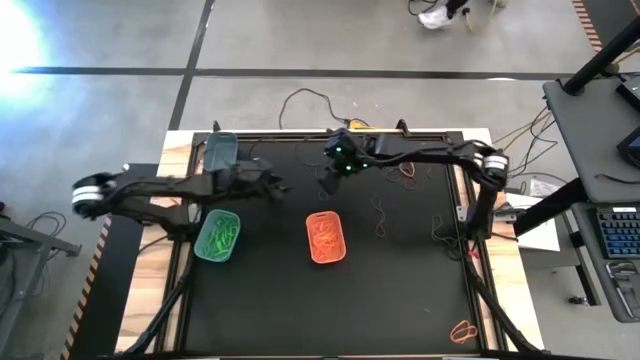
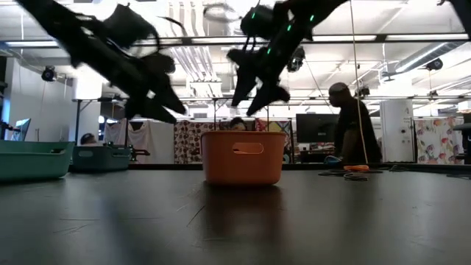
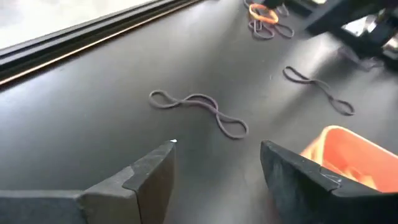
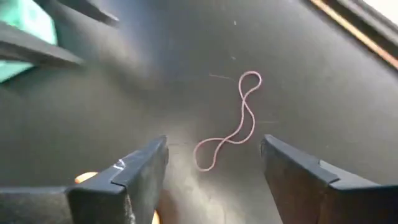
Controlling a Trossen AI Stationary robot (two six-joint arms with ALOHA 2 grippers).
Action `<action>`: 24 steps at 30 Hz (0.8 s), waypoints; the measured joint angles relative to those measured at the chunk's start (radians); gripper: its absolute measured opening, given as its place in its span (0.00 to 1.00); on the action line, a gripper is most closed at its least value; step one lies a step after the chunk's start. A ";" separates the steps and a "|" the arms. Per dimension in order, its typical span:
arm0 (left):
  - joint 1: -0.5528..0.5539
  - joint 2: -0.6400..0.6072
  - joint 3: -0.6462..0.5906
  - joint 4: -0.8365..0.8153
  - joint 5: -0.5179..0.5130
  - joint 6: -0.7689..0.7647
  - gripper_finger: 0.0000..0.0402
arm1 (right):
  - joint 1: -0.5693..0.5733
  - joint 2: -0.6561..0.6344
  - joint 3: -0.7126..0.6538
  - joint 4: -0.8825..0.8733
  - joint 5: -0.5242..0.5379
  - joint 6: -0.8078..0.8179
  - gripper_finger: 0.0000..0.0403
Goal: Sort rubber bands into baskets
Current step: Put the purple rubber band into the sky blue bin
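Hovering above the black tabletop, the right pincer is seen near the far edge, just beyond the orange basket; its fingers are spread wide with nothing between them, and a twisted pinkish rubber band is observed lying flat on the mat ahead of them. The left pincer is held over the mat between the dark basket and the orange one, its fingers parted and empty; a dark twisted rubber band is noted on the mat in front of it. The light green basket is found at the left side of the mat, with green bands inside. Orange bands are seen within the orange basket. Loose dark bands are scattered over the right half of the mat, and an orange band is recorded at the near right corner
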 joint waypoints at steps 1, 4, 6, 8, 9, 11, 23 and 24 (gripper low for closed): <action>0.004 0.057 0.025 0.024 0.007 0.022 0.54 | 0.007 -0.021 -0.002 -0.012 0.002 0.000 0.62; 0.013 0.218 0.102 0.066 0.012 0.067 0.54 | 0.029 -0.065 -0.004 -0.017 0.004 0.000 0.63; 0.025 0.317 0.158 0.104 0.030 0.083 0.54 | 0.045 -0.087 -0.005 -0.024 0.027 0.007 0.63; 0.037 0.400 0.212 0.123 0.060 0.091 0.56 | 0.055 -0.110 -0.005 -0.033 0.051 0.023 0.63; 0.044 0.439 0.239 0.137 0.072 0.091 0.56 | 0.058 -0.119 -0.005 -0.046 0.052 0.026 0.63; 0.060 0.507 0.279 0.135 0.098 0.092 0.58 | 0.067 -0.133 -0.005 -0.057 0.054 0.034 0.63; 0.075 0.787 0.579 -0.093 0.109 0.136 0.70 | 0.078 -0.174 -0.006 -0.202 0.054 0.081 0.62; 0.074 0.796 0.593 -0.103 0.105 0.135 0.70 | 0.079 -0.175 -0.006 -0.212 0.053 0.082 0.62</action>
